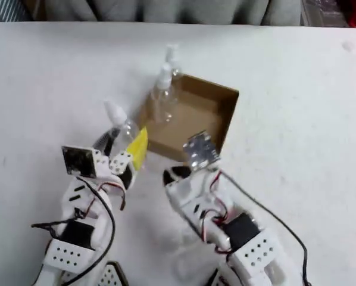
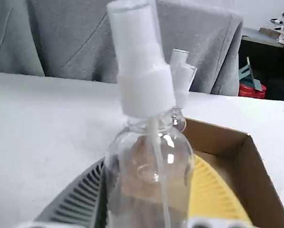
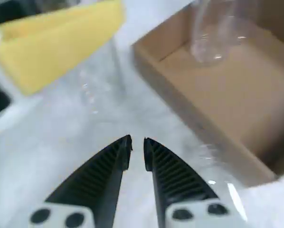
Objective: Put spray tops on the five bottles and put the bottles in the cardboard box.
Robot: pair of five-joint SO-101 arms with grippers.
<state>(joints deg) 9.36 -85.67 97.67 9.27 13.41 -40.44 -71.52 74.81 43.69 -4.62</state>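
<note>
Worktop: we see a white worktop with both arms at its near edge and an open cardboard box around the middle.
Left hand: our left hand is pinching a clear bottle low on its body, with a grey ribbed finger on one side and a yellow finger on the other.
Held bottle: it stands upright in the grip and carries a white spray top. The dip tube runs down inside the glass. In the high view it sits just outside the box's near left corner.
Right hand: our right hand has its two dark ribbed fingers drawn almost together, with only a thin slit between the tips and nothing in it. It hangs over bare worktop just beside the box's near wall.
Bottles at the box: a second bottle with its spray top on stands upright on the box floor in the far left corner. A third bottle, also topped, is right behind it. We cannot tell whether its base is inside the far wall.
Gap between hands: in the right wrist view, the yellow finger and the held bottle are near the right hand but apart from it.
</note>
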